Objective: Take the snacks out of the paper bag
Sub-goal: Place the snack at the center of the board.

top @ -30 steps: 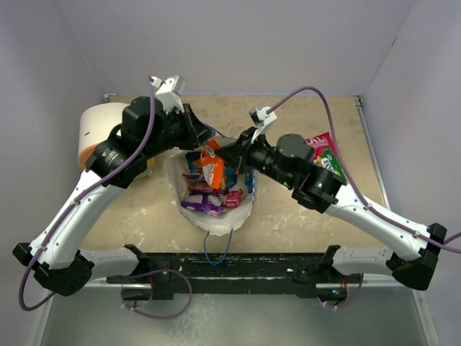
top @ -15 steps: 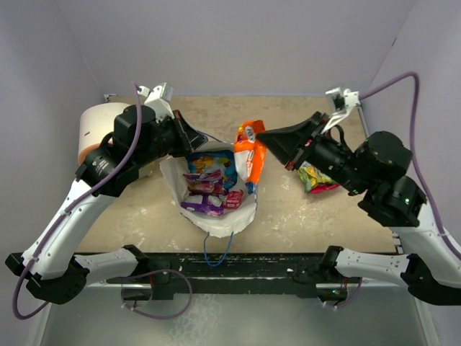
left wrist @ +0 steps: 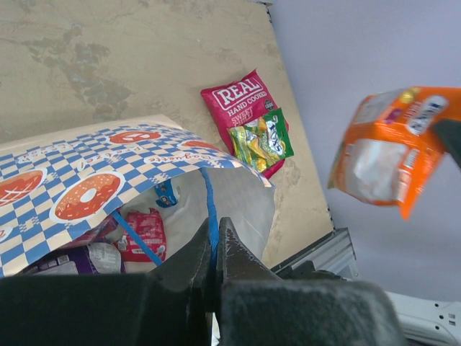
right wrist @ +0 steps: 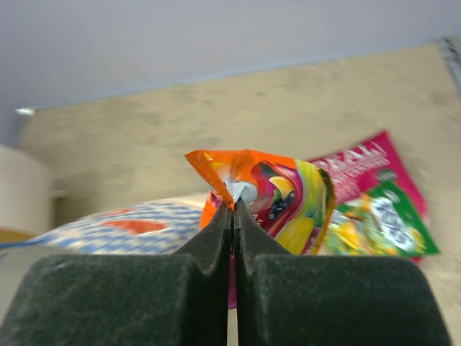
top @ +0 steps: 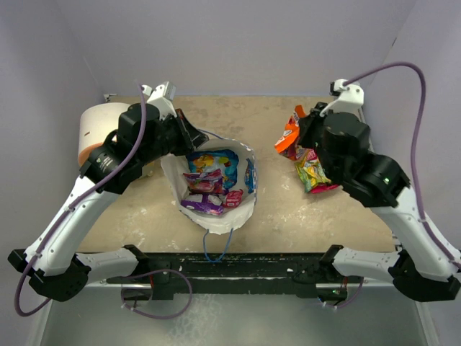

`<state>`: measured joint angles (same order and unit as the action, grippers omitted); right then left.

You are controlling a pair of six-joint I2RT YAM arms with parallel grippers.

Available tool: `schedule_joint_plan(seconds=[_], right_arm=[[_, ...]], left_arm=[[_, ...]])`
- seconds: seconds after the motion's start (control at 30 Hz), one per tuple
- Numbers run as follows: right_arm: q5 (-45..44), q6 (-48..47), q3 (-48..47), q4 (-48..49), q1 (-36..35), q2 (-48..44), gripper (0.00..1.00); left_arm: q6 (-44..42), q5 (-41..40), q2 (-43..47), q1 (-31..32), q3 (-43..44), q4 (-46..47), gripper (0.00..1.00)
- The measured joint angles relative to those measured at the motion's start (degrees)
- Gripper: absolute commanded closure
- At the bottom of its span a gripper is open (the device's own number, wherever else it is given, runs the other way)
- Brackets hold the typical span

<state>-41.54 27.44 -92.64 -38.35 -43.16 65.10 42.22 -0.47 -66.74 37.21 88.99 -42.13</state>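
Beige counter [top: 288, 216] bore the paper bag [top: 216, 220]; left jaws clamped its blue handle to hold it open; right jaws gripped an orange packet [top: 288, 134] beside it.

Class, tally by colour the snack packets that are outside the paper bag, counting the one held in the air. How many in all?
Pink-red packet: 1
Green packet: 1
Orange packet, in the right tool: 1
Total: 3

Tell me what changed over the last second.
The right gripper, shut on the orange packet, lifted it out of the paper bag and carried it right, toward the pink REAL packet and green packet. The left gripper stays shut on the bag's blue handle.
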Motion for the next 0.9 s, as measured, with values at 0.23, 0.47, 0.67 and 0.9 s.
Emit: schedule_joint_plan(seconds=[0.23, 0.47, 0.67, 0.9], right_arm=[[1.7, 0.0, 9.9, -3.1, 15.3, 6.6, 1.00], [3.6, -0.3, 13.4, -4.0, 25.4, 11.2, 1.00], [5.1, -1.5, 14.5, -0.2, 30.2, 14.5, 1.00], [7.5, 0.1, 14.5, 2.8, 33.5, 23.9, 1.00]], left_arm=[[-3.8, -0.2, -2.0, 0.0, 2.5, 0.1, 1.00], [-5.9, 0.5, -3.7, 0.0, 2.5, 1.0, 1.00], [-6.9, 3.2, -5.1, 0.0, 2.6, 2.3, 1.00], [-8.7, 5.6, -7.4, 0.0, 2.8, 2.2, 1.00]])
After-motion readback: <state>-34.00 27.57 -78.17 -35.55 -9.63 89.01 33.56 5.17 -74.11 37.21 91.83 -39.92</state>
